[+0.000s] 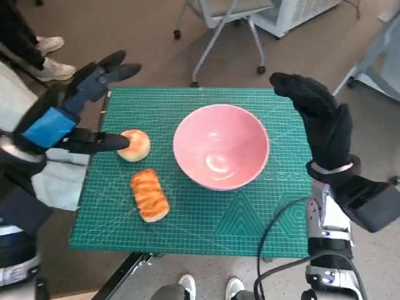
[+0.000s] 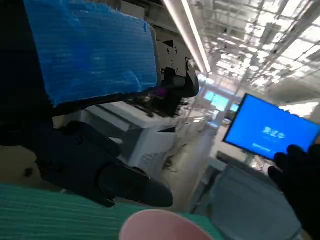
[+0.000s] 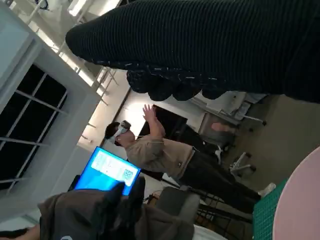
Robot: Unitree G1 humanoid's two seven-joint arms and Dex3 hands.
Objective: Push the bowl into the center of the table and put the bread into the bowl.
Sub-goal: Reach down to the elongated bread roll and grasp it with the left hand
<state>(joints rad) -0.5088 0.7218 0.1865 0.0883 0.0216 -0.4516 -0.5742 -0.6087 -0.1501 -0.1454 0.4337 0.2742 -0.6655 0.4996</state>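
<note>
Looking down at the table [image 1: 206, 231], we see the pink bowl [image 1: 221, 146] sitting a little right of the middle of the green mat, upright. Left of it lie two breads: a round bun [image 1: 135, 145] and, nearer, a long glazed loaf [image 1: 150, 195]. Our left robot hand [image 1: 80, 112] hangs over the table's left edge, fingers spread wide and holding nothing; its lower finger only overlaps the bun's left side in the head view, well above the table. Our right robot hand [image 1: 319, 119], gloved, stands at the table's right edge, just beside the bowl but apart from it, fingers extended and holding nothing. A person [image 3: 165, 155] with one raised hand shows in the right wrist view.
</note>
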